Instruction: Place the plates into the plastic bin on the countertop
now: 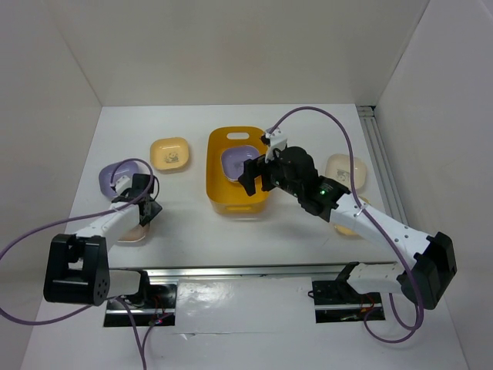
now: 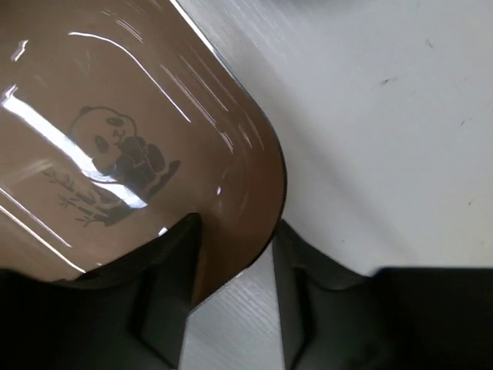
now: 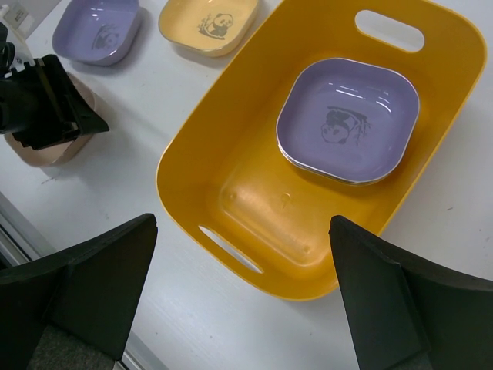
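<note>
Nearest the arm bases, the left gripper point(image 2: 236, 225) sits low over a tan-pink plate point(image 2: 115, 116) that lies on the countertop point(image 1: 200, 239) at the near left. In the left wrist view the plate's rounded corner passes between the jaws, with one finger point(image 2: 166, 297) over the inside of the dish and the other finger point(image 2: 300, 308) just outside the rim. The jaws stand only a little apart around that rim, and it cannot be told whether they are pressing on it. On the near right, a pale plate point(image 1: 344, 228) is mostly hidden under the right forearm. Further in, at the middle of the countertop, stands the plastic bin point(image 3: 254, 208), and the right gripper point(image 3: 243, 223) hangs above its near half with the jaws spread wide and nothing between them. A purple plate in the bin point(image 3: 348, 119) lies flat on the floor toward the far end, near the handle slot, beyond the jaws and well clear of both fingers. Left of the bin, just past the left gripper, is a loose purple plate point(image 1: 115, 176). A yellow plate point(image 1: 169, 154) lies farther back, between it and the bin. To the right of the bin, a cream plate point(image 1: 348, 168) rests by itself on the countertop.
</note>
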Controlling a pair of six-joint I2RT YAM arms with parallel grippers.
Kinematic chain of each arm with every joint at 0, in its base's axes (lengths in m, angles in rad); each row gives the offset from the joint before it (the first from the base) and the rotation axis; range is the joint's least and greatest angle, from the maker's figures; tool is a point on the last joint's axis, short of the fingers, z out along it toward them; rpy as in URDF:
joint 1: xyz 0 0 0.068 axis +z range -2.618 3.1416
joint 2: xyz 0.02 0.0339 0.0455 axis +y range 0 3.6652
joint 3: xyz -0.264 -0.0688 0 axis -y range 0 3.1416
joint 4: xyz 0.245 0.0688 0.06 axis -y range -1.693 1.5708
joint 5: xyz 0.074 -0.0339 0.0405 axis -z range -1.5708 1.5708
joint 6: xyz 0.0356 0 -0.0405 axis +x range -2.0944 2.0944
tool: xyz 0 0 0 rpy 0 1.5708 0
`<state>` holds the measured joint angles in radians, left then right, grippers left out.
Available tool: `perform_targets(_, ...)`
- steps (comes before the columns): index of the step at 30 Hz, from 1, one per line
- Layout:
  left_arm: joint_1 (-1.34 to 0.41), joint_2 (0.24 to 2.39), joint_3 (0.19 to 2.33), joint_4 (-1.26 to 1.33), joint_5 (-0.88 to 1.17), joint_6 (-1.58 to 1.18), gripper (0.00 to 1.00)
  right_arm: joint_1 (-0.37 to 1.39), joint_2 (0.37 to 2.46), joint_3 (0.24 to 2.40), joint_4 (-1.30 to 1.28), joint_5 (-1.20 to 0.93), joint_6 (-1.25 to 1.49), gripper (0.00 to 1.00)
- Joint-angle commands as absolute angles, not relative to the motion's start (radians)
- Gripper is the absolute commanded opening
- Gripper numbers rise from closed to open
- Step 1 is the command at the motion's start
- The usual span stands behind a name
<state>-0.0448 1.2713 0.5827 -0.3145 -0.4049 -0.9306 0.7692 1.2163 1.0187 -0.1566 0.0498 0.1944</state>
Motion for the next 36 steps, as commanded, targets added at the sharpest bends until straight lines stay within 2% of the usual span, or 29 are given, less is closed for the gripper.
perform_targets(1,-0.026,1.299,0.624,-0.342,-0.384,-0.971,0.47,0.779,1.203,1.045,-0.098,0.078,0.202,1.0)
perform_targets(7,-0.026,1.286,0.601,-0.365,-0.371,-1.008,0.14,0.779,1.184,1.045,-0.116,0.098,0.193,1.0)
perform_targets(12,-0.052,1.183,0.592,-0.405,-0.371,-1.026,0.0,0.779,1.184,1.054,-0.117,0.107,0.193,1.0)
perform_targets(16,-0.075,1.138,0.613,-0.437,-0.371,-1.026,0.0,0.779,1.184,1.063,-0.126,0.117,0.193,1.0)
perform_targets(20,-0.168,1.102,0.701,-0.513,-0.374,-1.028,0.0,0.779,1.163,1.072,-0.146,0.147,0.202,1.0)
perform_targets(26,-0.357,1.037,0.981,-0.655,-0.462,-1.043,0.0,0.779,1.098,1.081,-0.199,0.267,0.212,1.0)
perform_targets(31,-0.494,1.098,1.251,-0.723,-0.508,-1.043,0.0,0.779,1.014,1.081,-0.218,0.348,0.239,1.0)
perform_targets(36,-0.551,1.247,1.445,-0.611,-0.45,-0.956,0.0,0.77,0.963,1.103,-0.253,0.383,0.239,1.0)
